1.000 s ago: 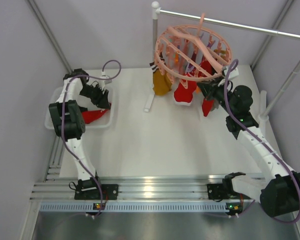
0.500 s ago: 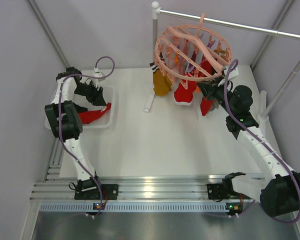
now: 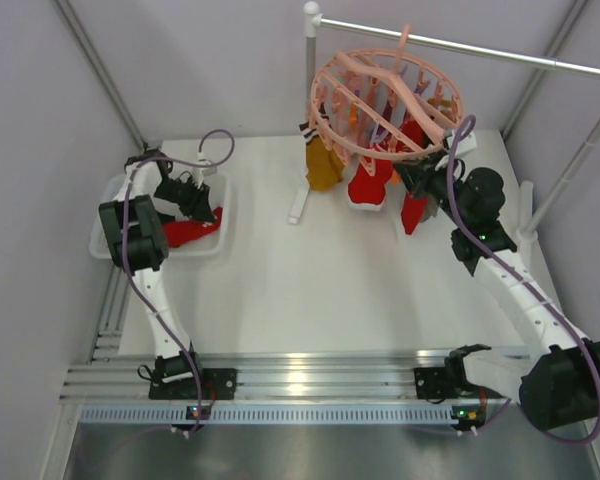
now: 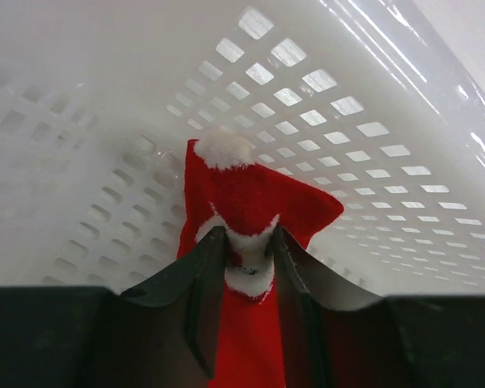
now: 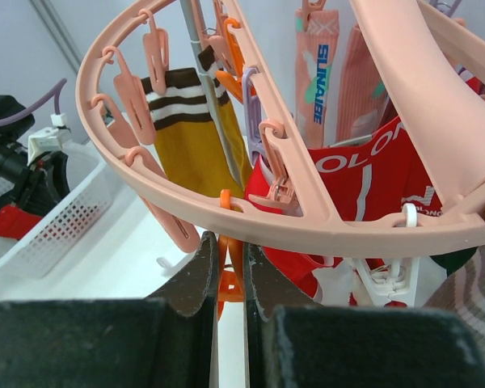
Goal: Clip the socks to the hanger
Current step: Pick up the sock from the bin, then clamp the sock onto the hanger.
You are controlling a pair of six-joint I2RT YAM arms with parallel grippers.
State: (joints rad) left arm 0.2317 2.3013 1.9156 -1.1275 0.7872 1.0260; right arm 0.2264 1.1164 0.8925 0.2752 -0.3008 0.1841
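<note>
The salmon-pink hanger (image 3: 385,90) hangs from a rail at the back, with a mustard sock (image 3: 323,168) and red socks (image 3: 370,185) clipped under it. My right gripper (image 3: 417,178) is just under the ring's near edge (image 5: 307,222). It is shut (image 5: 230,242) on an orange clip (image 5: 233,271). My left gripper (image 3: 195,212) is down in the white mesh basket (image 3: 220,245). Its jaws (image 4: 246,238) are closing on a red sock with white trim (image 4: 250,194), which lies on the basket floor (image 3: 185,232).
A metal rail (image 3: 460,48) on a white post (image 3: 310,90) carries the hanger. The post's white foot (image 3: 298,205) lies on the table. The basket wall (image 4: 347,105) rises close around my left gripper. Grey walls stand at the left, back and right.
My left gripper drew back toward the basket's far left, then came down onto the red sock again. My right gripper has stayed under the hanger ring.
</note>
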